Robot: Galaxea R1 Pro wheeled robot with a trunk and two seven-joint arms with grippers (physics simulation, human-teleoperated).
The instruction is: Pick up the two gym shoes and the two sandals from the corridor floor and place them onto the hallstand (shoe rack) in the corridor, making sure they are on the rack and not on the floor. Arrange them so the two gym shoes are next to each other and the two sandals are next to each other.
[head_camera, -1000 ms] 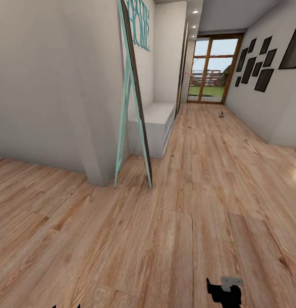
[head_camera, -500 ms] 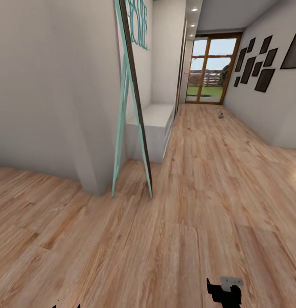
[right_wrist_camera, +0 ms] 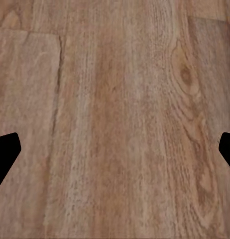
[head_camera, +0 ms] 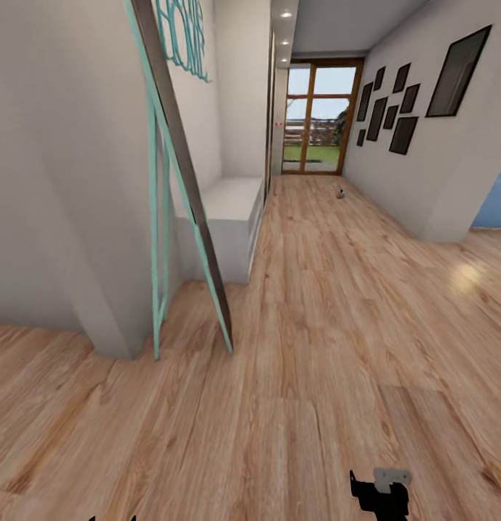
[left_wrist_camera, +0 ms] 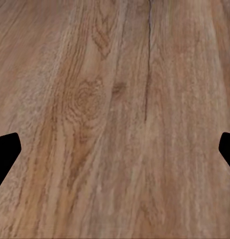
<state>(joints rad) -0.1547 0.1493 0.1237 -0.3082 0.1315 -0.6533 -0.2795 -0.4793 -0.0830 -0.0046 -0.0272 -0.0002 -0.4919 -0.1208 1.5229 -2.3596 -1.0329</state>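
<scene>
Facing down the corridor floor (head_camera: pixel 330 304); hallstand (head_camera: pixel 232 210) at eleven o'clock, perhaps a shoe (head_camera: pixel 340 194) far ahead at twelve. Left gripper (left_wrist_camera: pixel 115 149) and right gripper (right_wrist_camera: pixel 115 149) both spread wide, grasping nothing.

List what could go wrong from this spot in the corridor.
The leaning teal-framed mirror stands at the wall corner beside the path; driving on toward the hallstand could clip its foot. Both hands, left hand and right hand, hang open and empty over the corridor floor; nothing to grip shows beneath them.

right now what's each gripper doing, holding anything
Left gripper: jaws open, holding nothing, above bare floor.
Right gripper: jaws open, holding nothing, also above floor.
</scene>
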